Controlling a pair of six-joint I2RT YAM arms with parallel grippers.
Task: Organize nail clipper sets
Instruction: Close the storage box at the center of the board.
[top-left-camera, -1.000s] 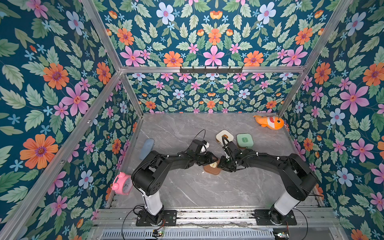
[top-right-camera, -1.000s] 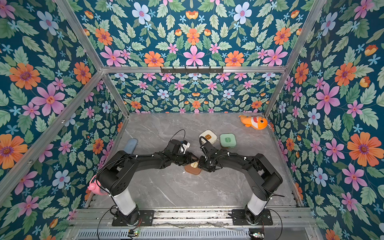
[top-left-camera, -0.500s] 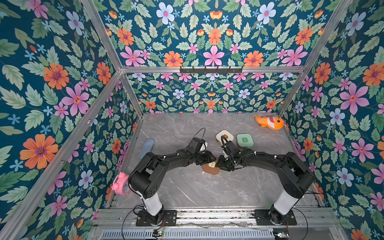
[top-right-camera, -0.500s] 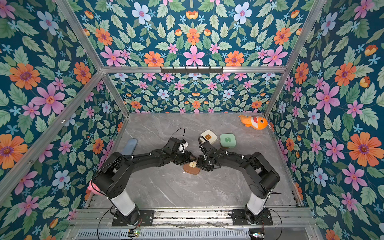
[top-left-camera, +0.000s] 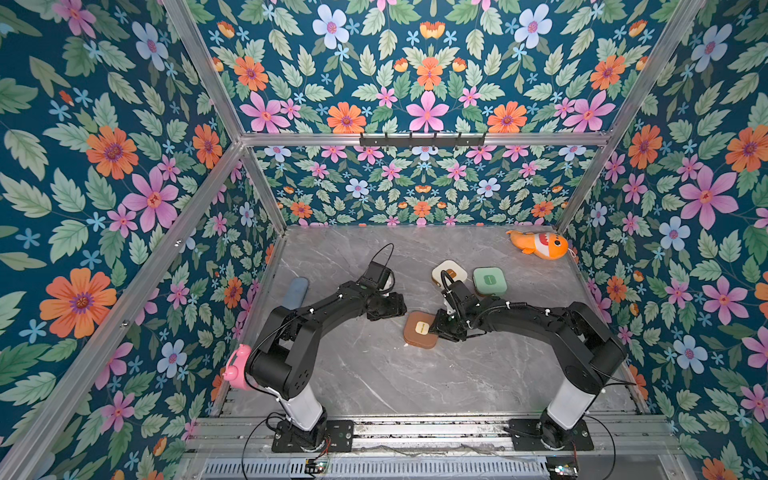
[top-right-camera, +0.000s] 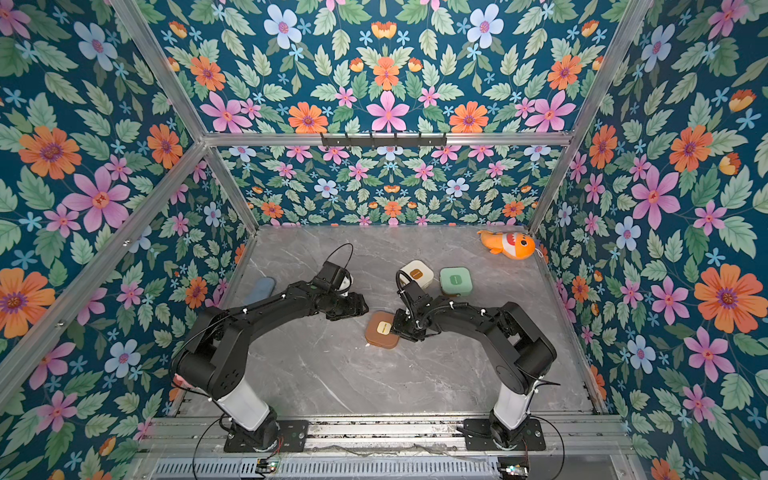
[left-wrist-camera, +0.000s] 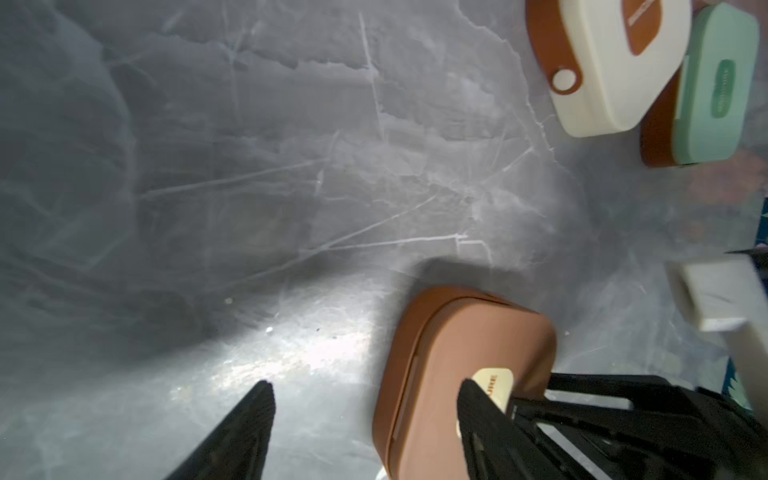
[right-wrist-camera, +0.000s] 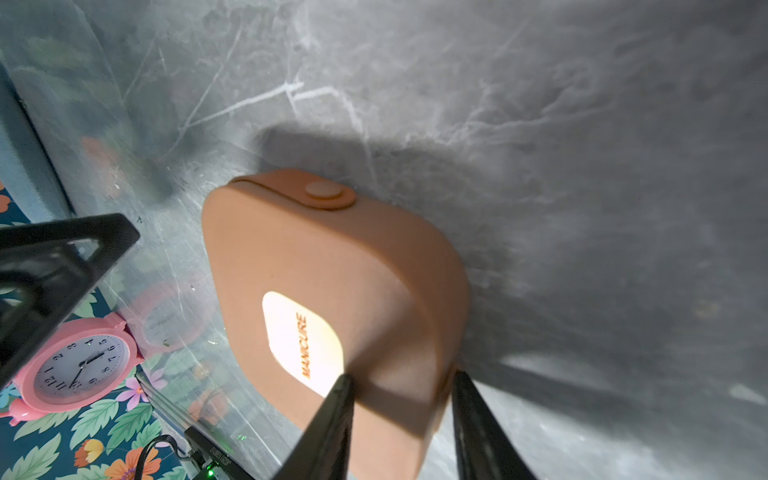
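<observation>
Pinching brown case (top-left-camera: 420, 329) edge with right gripper (right-wrist-camera: 401, 378) jaws, likely steadying it | left gripper (left-wrist-camera: 365, 386) jaws wide, empty, beside case

"MANICURE" on label (right-wrist-camera: 303, 338) of brown case (right-wrist-camera: 332, 257), numerals 1–12 on pink alarm clock (right-wrist-camera: 79, 370)

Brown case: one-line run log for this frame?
brown case: lid closed | right gripper: shut on brown case edge | left gripper: open, empty | cream case, mint case: closed, untouched
</observation>
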